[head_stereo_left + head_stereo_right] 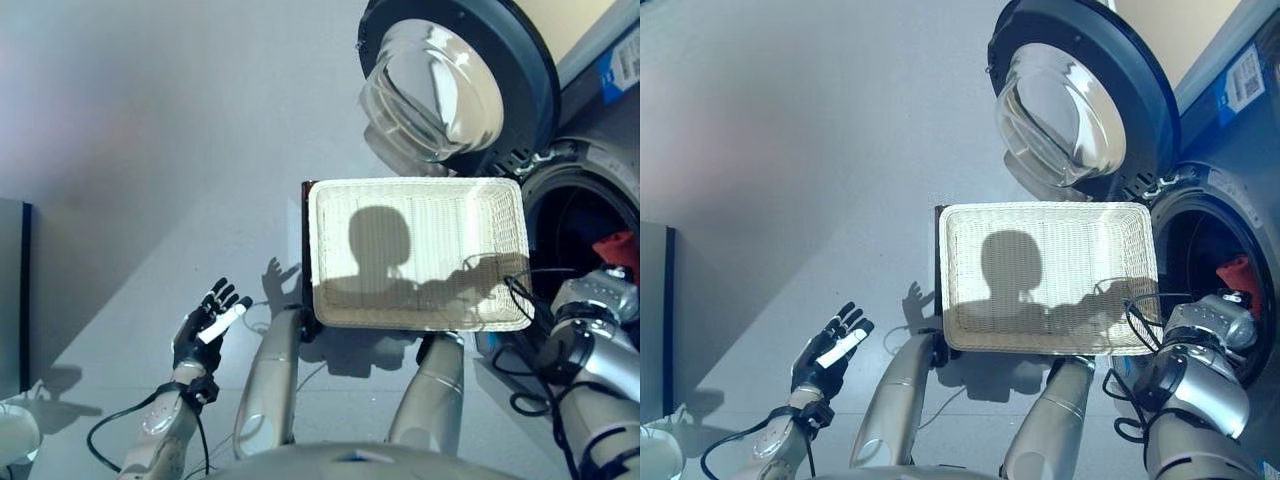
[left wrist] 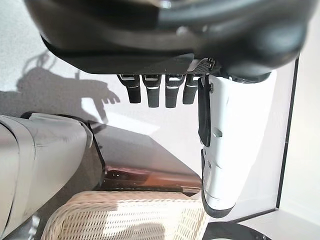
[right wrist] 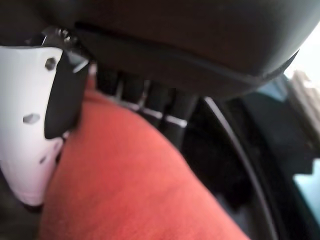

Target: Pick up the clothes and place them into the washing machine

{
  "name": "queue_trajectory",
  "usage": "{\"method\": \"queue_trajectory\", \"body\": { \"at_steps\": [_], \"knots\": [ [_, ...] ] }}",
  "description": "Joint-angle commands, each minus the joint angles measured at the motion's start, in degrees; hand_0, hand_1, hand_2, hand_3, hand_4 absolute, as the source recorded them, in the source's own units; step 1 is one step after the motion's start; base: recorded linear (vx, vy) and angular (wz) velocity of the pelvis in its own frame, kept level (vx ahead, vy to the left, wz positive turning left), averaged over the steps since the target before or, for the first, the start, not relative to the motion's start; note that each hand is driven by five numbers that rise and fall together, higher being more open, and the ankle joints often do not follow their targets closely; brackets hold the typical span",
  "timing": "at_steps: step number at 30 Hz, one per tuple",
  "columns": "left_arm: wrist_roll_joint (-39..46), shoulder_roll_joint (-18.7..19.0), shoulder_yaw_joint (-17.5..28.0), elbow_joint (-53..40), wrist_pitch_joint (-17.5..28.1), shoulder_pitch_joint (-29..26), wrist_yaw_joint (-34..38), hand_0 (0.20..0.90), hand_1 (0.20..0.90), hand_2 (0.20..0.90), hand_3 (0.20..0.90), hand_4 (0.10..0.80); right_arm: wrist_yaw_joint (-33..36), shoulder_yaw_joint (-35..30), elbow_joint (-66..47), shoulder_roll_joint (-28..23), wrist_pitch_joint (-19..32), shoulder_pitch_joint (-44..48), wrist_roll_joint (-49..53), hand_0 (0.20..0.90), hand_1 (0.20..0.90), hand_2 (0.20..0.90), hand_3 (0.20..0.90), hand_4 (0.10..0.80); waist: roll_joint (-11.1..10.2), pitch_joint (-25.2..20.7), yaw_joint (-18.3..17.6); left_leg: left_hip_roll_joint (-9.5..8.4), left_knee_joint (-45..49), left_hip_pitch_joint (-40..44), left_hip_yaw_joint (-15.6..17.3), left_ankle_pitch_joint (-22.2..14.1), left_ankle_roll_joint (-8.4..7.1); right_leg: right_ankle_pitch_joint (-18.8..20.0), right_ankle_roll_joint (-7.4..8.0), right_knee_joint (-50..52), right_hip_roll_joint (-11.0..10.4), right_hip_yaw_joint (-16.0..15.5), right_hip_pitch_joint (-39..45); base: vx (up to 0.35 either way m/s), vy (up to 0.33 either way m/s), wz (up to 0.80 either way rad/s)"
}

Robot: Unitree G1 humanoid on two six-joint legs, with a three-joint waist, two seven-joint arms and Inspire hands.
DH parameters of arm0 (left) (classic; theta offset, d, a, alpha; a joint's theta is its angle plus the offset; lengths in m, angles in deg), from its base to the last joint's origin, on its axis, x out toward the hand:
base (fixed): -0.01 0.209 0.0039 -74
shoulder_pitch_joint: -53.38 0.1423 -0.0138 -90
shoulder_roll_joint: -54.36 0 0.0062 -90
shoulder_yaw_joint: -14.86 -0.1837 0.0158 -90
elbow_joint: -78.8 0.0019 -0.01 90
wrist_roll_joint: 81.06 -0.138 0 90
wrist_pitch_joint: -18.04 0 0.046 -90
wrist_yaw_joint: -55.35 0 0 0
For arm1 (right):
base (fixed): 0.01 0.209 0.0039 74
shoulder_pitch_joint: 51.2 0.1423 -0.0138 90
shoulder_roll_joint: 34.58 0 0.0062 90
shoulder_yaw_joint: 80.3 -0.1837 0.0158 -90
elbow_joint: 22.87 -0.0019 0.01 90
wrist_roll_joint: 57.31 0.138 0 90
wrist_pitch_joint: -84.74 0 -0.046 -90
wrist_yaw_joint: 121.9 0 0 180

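A pale grey floor [image 1: 150, 150] fills the scene, smooth and sunlit, with a dark-edged panel seen at the far left edge. Taking the basket [image 1: 418, 252] as landmark: one white woven basket is seen, rectangular, resting on a dark stand low on the floor, its inside bare apart from shadow. Well to the left of the basket, the left hand [image 1: 207, 325] is held above the floor with fingers straight and spread, released and holding nothing; its white-covered thumb [image 2: 222, 150] is seen in the left wrist view beside the row of fingers, with the basket's rim beyond. Beyond the basket, one round washing-machine door [image 1: 445, 85] is swung open, its glass bowl facing out. Just to the right of the basket, one washing machine [image 1: 1225, 215] is seen, its drum opening dark. One red cloth [image 1: 1238, 272] is seen inside that opening. The right hand [image 1: 1210, 318] is reached to the drum mouth, and in the right wrist view the red cloth [image 3: 130, 185] is pinched between its thumb and curled fingers.
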Motion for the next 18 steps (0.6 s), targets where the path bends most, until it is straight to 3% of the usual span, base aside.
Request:
{"method": "queue_trajectory", "body": {
  "at_steps": [1,9,10,11,12,18],
  "knots": [
    [1.4,0.4,0.9,-4.5,2.7,1.4,0.2,0.9,0.9,0.9,0.9,0.8,0.9,2.2,-0.1,-8.7,6.1,-0.2,-1.0,0.2,0.2,0.2,0.2,0.3,1.7,-1.1,-0.7,3.21,-6.7,2.9,-4.4,2.9,-7.04,-3.4,-3.05,6.3,1.2,0.7,-1.7,0.003,0.002,-0.09],
    [1.9,0.4,1.9,-3.7,2.8,0.8,0.8,0.9,0.9,0.9,0.9,0.8,0.5,2.4,-0.2,-7.4,8.0,-0.8,-0.2,0.2,0.2,0.2,0.2,0.3,1.4,-1.6,-1.1,3.54,-6.8,2.1,-4.3,3.2,-7.02,-3.1,-3.32,6.6,1.6,0.8,-2.6,-0.005,-0.004,-0.03],
    [1.9,0.3,2.1,-3.7,2.7,0.7,0.8,0.9,0.9,0.9,0.9,0.8,0.3,2.5,-0.4,-6.9,8.1,-0.9,-0.2,0.362,0.362,0.362,0.362,0.416,1.3,-1.7,-1.2,3.57,-6.8,2.0,-4.3,3.2,-7.07,-3.0,-3.36,6.7,1.7,0.8,-2.8,0.0,0.0,0.0],
    [1.9,0.3,2.1,-3.6,2.7,0.7,0.8,0.9,0.9,0.9,0.9,0.8,0.3,2.5,-0.5,-6.8,8.1,-0.9,-0.1,0.686,0.686,0.686,0.686,0.647,1.2,-1.7,-1.2,3.57,-6.8,1.9,-4.3,3.3,-7.08,-3.0,-3.36,6.7,1.7,0.8,-2.8,0.0,0.0,0.0],
    [1.9,0.2,2.2,-3.6,2.7,0.8,0.8,0.9,0.9,0.9,0.9,0.8,0.0,2.2,-0.5,-6.6,8.0,-1.4,-0.1,0.9,0.9,0.9,0.9,0.8,1.1,-1.7,-1.3,3.62,-6.8,1.7,-4.3,3.3,-7.12,-3.0,-3.43,6.7,1.7,0.8,-2.9,0.0,0.0,0.0],
    [2.2,0.2,2.7,-3.0,2.7,0.8,0.9,0.9,0.9,0.9,0.9,0.8,0.1,2.9,0.1,-5.6,7.8,-0.9,0.0,0.9,0.9,0.9,0.9,0.8,0.6,-2.2,-1.0,3.64,-6.6,1.3,-4.4,3.2,-7.12,-2.8,-3.59,6.5,1.8,0.7,-3.2,0.0,0.0,0.0]
  ]
}}
